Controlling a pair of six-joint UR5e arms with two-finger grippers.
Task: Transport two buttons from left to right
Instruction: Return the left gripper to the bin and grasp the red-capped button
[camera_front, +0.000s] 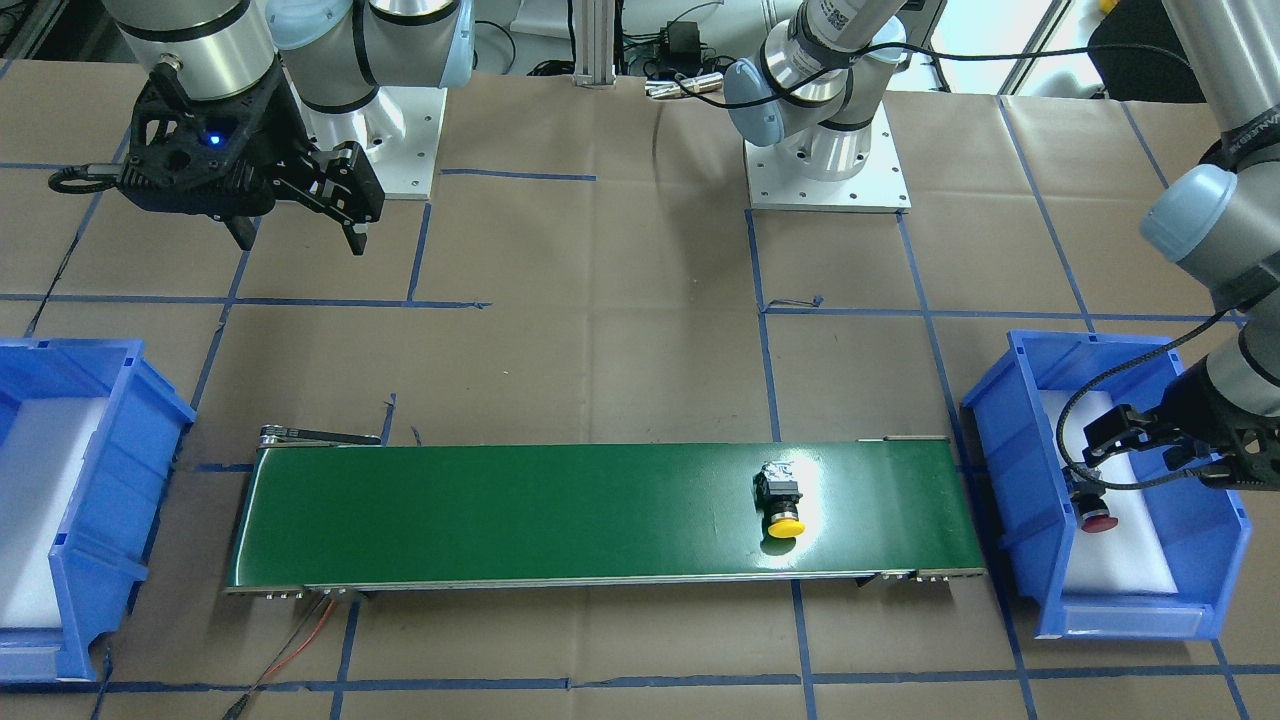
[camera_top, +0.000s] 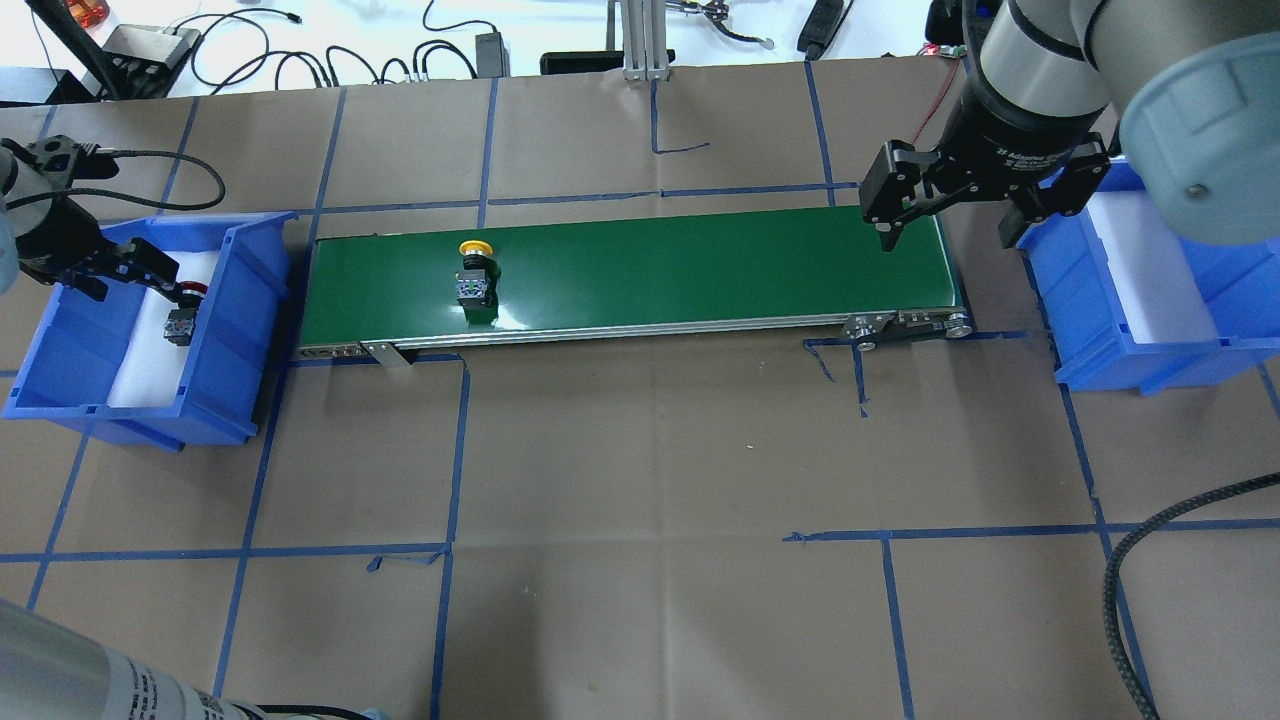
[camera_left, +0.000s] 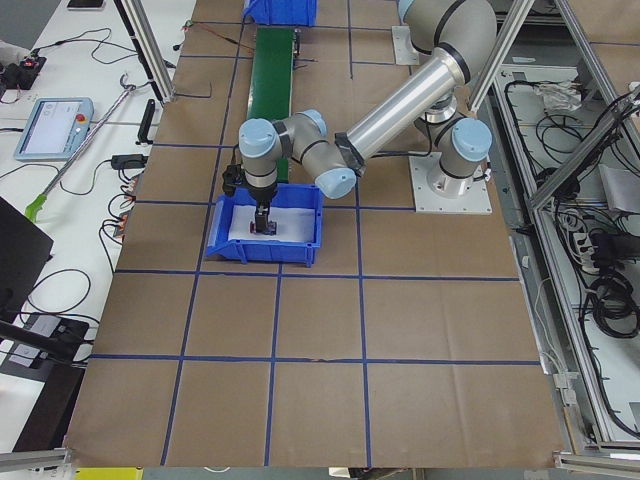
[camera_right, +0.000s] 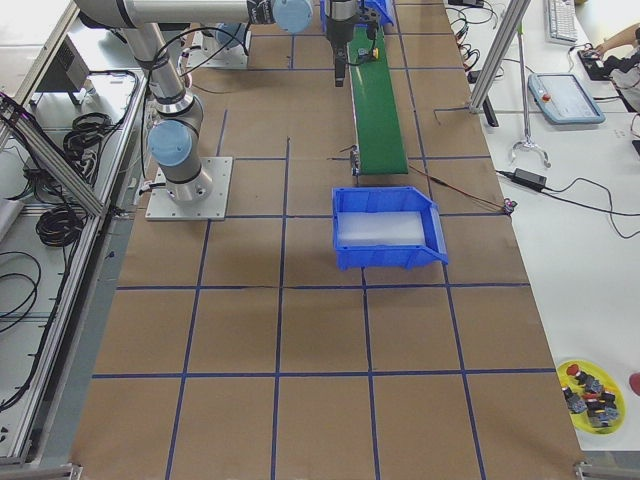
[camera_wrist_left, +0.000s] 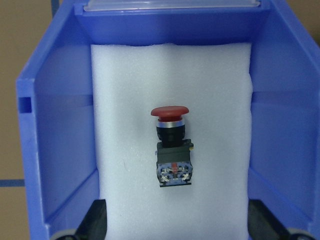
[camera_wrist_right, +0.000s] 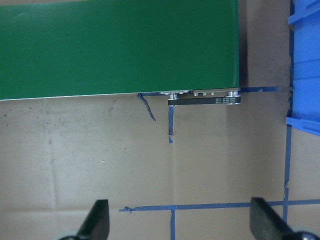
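Note:
The yellow button (camera_front: 783, 500) lies on its side on the green conveyor belt (camera_front: 500, 510), also in the overhead view (camera_top: 474, 270). The red button (camera_wrist_left: 171, 145) lies on white foam inside the blue bin (camera_top: 250, 330) on my left, on the right in the front view (camera_front: 1095, 515). My left gripper (camera_wrist_left: 177, 225) is open and empty, hanging above the red button's bin, also in the overhead view (camera_top: 125, 275). My right gripper (camera_top: 945, 238) is open and empty above the table beside the belt's right end (camera_wrist_right: 115, 45).
A second blue bin (camera_top: 1100, 350) with white foam stands past the belt's right end, on the left in the front view (camera_front: 110, 480). The table is brown paper with blue tape lines. A yellow dish (camera_right: 590, 395) with spare buttons sits at a far table corner.

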